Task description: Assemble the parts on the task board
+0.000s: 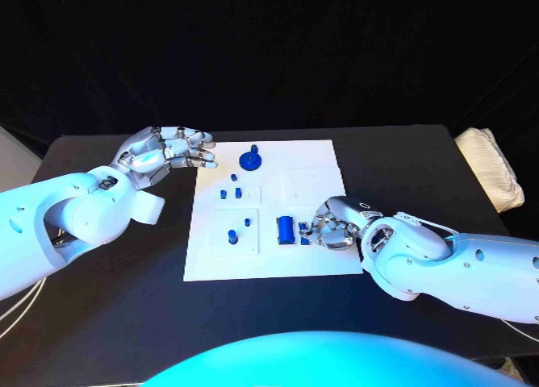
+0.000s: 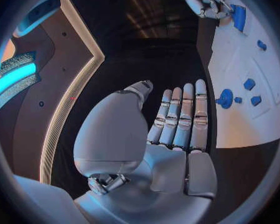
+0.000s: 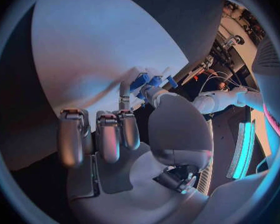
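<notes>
Right robot hand [image 1: 324, 228] pinches small blue part [image 3: 147, 80] over board [image 1: 319, 262] near edge; left robot hand [image 1: 167, 150] open, idle. Step: placing part. Next: align with slot, press.

My head camera looks steeply down on the flat white rectangular task board [image 1: 269, 258]. Each wrist camera sits close behind its own silver hand, left [image 2: 171, 134], right [image 3: 115, 134]; all three views share the board.

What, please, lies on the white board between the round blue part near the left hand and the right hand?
In the head view, small blue pegs stand on the board between the round part and the right hand, with a blue block beside that hand.
</notes>
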`<state>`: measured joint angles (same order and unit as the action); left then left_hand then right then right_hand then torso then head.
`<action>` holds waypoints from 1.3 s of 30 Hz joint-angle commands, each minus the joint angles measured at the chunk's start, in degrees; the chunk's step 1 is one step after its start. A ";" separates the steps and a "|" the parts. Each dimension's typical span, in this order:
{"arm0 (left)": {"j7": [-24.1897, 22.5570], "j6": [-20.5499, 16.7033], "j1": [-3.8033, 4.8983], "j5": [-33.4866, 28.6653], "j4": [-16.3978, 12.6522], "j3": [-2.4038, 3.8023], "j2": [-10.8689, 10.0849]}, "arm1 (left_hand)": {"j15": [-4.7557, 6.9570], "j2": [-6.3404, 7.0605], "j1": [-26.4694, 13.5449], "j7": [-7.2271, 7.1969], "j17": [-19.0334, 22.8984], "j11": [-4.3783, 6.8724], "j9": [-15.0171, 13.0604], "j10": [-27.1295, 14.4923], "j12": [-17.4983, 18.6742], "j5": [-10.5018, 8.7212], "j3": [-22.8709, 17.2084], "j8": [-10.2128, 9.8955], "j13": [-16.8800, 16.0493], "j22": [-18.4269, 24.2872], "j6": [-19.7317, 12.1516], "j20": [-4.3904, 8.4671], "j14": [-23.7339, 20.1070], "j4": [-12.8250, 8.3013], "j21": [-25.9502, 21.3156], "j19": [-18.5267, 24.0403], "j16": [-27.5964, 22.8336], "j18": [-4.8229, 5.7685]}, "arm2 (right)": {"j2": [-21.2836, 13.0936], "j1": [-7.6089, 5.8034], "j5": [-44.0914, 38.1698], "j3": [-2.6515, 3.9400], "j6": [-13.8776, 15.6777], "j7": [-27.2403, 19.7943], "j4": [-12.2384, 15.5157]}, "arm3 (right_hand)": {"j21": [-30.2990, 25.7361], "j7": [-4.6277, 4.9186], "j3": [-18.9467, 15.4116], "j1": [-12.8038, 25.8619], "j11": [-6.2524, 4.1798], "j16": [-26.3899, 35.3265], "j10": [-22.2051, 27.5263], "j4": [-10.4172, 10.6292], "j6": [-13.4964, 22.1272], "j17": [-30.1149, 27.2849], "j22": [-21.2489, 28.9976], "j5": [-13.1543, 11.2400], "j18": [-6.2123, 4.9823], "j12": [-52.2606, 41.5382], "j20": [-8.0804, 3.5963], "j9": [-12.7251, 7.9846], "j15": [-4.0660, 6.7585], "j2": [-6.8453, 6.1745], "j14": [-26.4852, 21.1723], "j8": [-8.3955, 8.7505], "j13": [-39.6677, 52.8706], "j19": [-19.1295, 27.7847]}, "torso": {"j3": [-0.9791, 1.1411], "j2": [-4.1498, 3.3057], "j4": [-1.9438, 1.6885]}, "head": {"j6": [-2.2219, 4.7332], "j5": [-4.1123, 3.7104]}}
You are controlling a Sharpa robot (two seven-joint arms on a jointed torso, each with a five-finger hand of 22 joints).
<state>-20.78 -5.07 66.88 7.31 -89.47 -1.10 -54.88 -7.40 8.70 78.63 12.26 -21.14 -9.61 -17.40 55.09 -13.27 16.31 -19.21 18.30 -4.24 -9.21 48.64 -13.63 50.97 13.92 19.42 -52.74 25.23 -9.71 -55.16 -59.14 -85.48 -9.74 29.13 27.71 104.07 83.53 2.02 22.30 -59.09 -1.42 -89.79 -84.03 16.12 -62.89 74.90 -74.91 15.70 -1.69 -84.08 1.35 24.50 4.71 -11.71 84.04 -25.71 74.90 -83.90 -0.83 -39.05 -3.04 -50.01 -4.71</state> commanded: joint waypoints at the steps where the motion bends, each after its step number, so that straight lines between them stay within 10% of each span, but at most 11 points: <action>1: -0.17 0.97 0.01 0.02 -0.05 0.03 0.07 | -0.09 -0.11 0.55 0.08 -0.06 -0.16 0.08 -0.43 -0.21 0.06 0.07 0.36 0.09 0.05 -0.28 0.15 -0.49 0.40 -0.37 -0.33 0.34 -0.69 | -0.37 0.05 0.31 0.01 -0.53 -1.38 -0.07 | -0.50 0.19 0.10 -2.76 -0.48 -0.21 -4.11 -1.39 0.33 15.10 -13.36 -1.94 0.40 0.33 -0.50 0.07 0.58 -0.16 5.96 -0.21 12.27 -5.07 | 0.00 0.02 -0.05 | 0.01 -0.04; 4: -0.08 0.94 0.01 0.04 -0.04 0.03 0.02 | -0.11 -0.12 0.49 0.08 -0.07 -0.16 0.09 -0.47 -0.23 0.06 0.13 0.37 0.10 0.09 -0.27 0.15 -0.53 0.54 -0.43 -0.35 0.33 -0.69 | -0.74 0.05 0.72 0.01 -1.15 -2.14 -0.13 | -0.62 0.20 0.16 -6.38 -0.49 -0.21 -4.05 -3.01 0.57 15.10 -13.33 -8.18 0.38 0.50 -0.51 -0.04 0.58 -0.54 5.96 -0.17 12.24 -5.03 | -0.01 -0.02 -0.06 | 0.01 -0.03; 8: -0.02 0.90 0.01 0.05 -0.01 0.03 0.03 | -0.11 -0.12 0.49 0.08 -0.07 -0.16 0.09 -0.47 -0.23 0.06 0.13 0.37 0.10 0.09 -0.27 0.15 -0.53 0.54 -0.43 -0.35 0.33 -0.69 | -0.81 0.07 0.95 0.00 -1.56 -2.60 -0.44 | -0.74 0.16 -0.14 -8.37 -0.50 -0.21 -4.04 -3.86 0.54 15.10 -13.30 -10.75 0.35 0.53 -0.50 -0.19 0.59 -0.85 5.96 -0.10 12.26 -5.00 | 0.03 -0.05 0.00 | 0.01 0.04; 39: 0.47 1.07 0.01 0.25 0.13 0.02 0.05 | -0.11 -0.33 0.45 0.08 -0.09 -0.16 0.11 -0.51 -0.27 0.08 0.14 0.39 0.11 0.16 -0.26 0.14 -0.56 0.81 -0.55 -0.41 0.33 -0.69 | 1.68 0.27 -0.31 0.03 1.13 -3.05 -5.06 | -0.49 0.14 -0.71 -8.98 -0.53 -0.21 -4.14 -3.31 0.09 15.10 -13.36 -12.49 0.40 0.28 -0.54 -0.39 0.63 -0.29 5.96 -0.21 12.41 -5.05 | 0.04 -0.06 -0.05 | 0.01 0.20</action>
<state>-20.19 -5.03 66.87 7.38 -89.28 -1.11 -54.89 -7.60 8.70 78.63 12.26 -21.17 -9.83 -17.36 54.88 -13.26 16.31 -19.13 18.30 -4.20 -9.09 48.64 -13.63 50.77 14.32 19.20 -52.73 25.23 -9.71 -53.14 -59.10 -85.23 -9.51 30.32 23.22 99.75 83.08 2.33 21.65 -68.65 -1.84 -89.79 -84.04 12.59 -62.77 74.93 -74.93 3.44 -1.70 -83.77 1.14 24.16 5.13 -12.43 84.05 -25.87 74.90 -84.11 -0.83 -39.12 -3.09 -50.01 -4.54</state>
